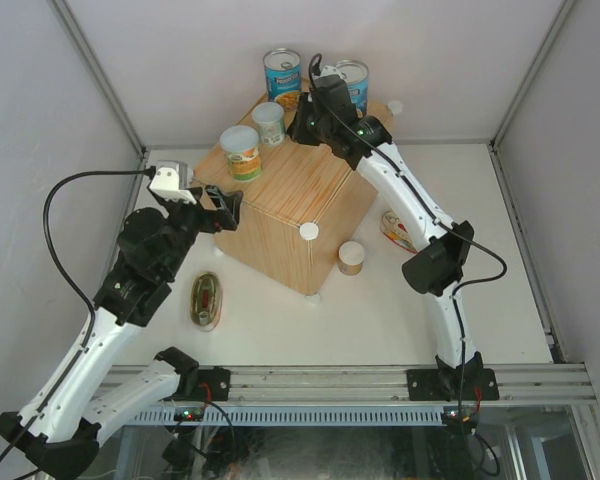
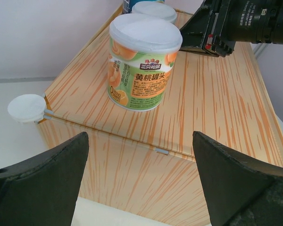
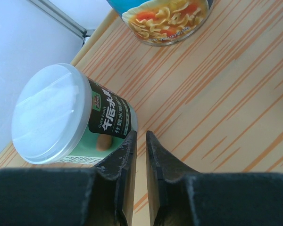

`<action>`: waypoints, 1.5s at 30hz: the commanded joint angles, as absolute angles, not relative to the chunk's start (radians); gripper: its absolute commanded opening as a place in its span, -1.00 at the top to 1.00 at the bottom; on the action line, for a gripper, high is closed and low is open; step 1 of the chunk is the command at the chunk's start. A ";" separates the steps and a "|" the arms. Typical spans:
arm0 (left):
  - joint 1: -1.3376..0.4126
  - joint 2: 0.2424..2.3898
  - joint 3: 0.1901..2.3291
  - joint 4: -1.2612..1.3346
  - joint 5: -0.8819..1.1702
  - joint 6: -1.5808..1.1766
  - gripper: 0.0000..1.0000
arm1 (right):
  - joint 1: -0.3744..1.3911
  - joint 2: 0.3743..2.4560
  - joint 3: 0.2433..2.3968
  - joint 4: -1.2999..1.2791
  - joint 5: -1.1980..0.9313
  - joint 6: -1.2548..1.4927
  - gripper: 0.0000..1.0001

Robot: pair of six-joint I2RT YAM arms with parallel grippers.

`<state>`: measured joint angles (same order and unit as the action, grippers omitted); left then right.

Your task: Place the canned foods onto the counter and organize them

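Observation:
The wood-grain counter (image 1: 300,195) carries two tall blue cans (image 1: 282,72) (image 1: 352,80), a small green-labelled can (image 1: 269,122) and a small peach-labelled can (image 1: 241,152). A third small can (image 1: 351,257) and two oval tins (image 1: 207,299) (image 1: 398,230) lie on the table. My right gripper (image 1: 303,127) is shut and empty above the counter top, just right of the green can (image 3: 70,117); a blue can (image 3: 165,19) stands beyond its fingertips (image 3: 140,135). My left gripper (image 1: 225,208) is open and empty at the counter's left edge, facing the peach can (image 2: 144,66).
White knobs (image 1: 308,231) (image 2: 26,107) stick out at the counter's corners. The right arm (image 1: 435,260) passes over the right oval tin. Enclosure walls and posts ring the white table (image 1: 380,320). The right gripper also shows in the left wrist view (image 2: 226,23).

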<state>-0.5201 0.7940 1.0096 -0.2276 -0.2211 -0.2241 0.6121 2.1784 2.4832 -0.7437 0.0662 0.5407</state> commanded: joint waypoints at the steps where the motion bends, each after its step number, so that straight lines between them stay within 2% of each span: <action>1: -0.505 0.796 1.080 -0.205 -0.193 -0.205 -0.88 | 0.615 2.177 2.524 -0.710 0.059 0.556 0.74; 24: -0.491 0.795 1.094 -0.193 -0.186 -0.220 -0.89 | 0.703 1.903 2.199 -0.666 0.105 0.491 0.65; 37: -0.491 0.744 1.087 -0.208 -0.239 -0.223 -0.88 | 0.780 1.905 2.214 -0.672 0.075 0.488 0.63; 45: -0.491 0.721 1.075 -0.211 -0.272 -0.239 -0.88 | 0.806 1.963 2.306 -0.690 0.053 0.489 0.63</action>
<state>-0.4965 0.7387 1.0309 -0.2298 -0.2440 -0.2264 0.7891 1.9457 2.2204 -0.7116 0.0708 0.5079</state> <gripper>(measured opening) 0.941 0.185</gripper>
